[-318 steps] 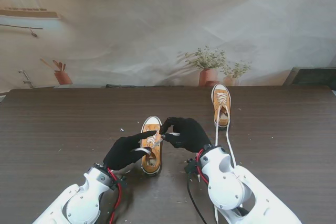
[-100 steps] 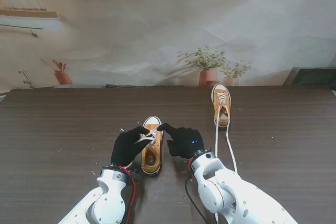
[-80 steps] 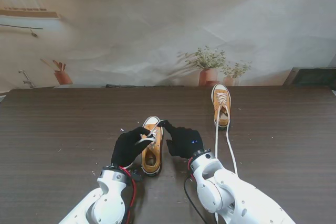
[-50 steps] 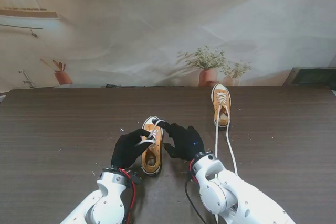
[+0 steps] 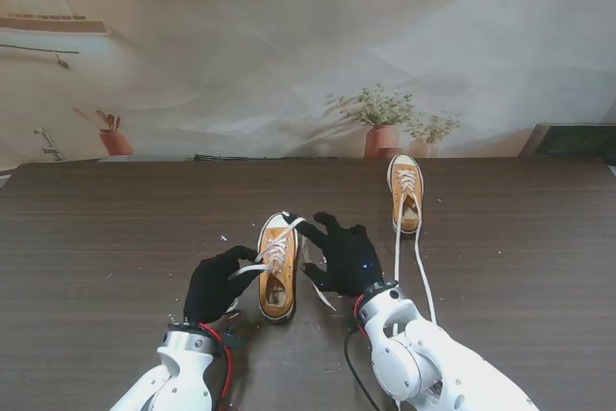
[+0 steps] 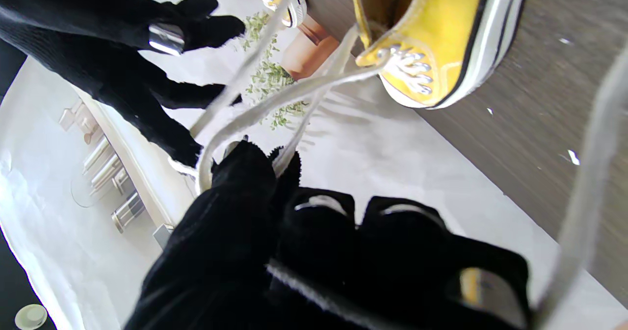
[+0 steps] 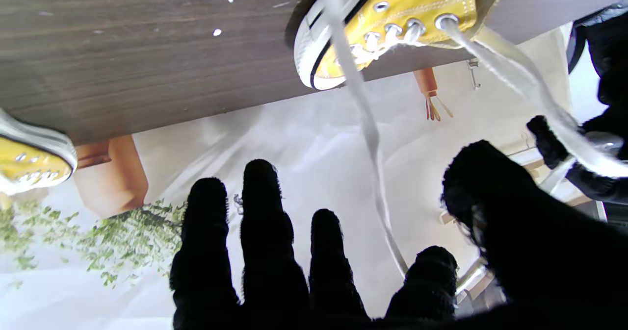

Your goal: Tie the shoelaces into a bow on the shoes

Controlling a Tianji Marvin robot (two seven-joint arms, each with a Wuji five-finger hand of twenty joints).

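Note:
The near yellow shoe (image 5: 277, 271) (image 6: 441, 40) (image 7: 392, 21) lies between my two black-gloved hands, toe away from me. My left hand (image 5: 218, 286) (image 6: 294, 251) sits left of its heel, fingers curled, pinching white lace strands (image 6: 274, 107) that curve loosely over the shoe. My right hand (image 5: 345, 255) (image 7: 274, 266) hovers right of the shoe with fingers spread. The other lace end (image 7: 363, 109) runs loosely between its fingers, and a tail (image 5: 320, 291) hangs nearer to me. No bow shows on this shoe.
A second yellow shoe (image 5: 406, 194) stands farther right, its two long laces (image 5: 421, 271) trailing toward me past my right arm. Potted plants (image 5: 383, 122) stand beyond the far table edge. Small white scraps dot the dark wooden table (image 5: 115, 238).
My left hand drew back toward me and leftward, its lace still curving loosely. My right hand, earlier pinched near the toe, spread its fingers, and a lace tail now hangs beside the shoe.

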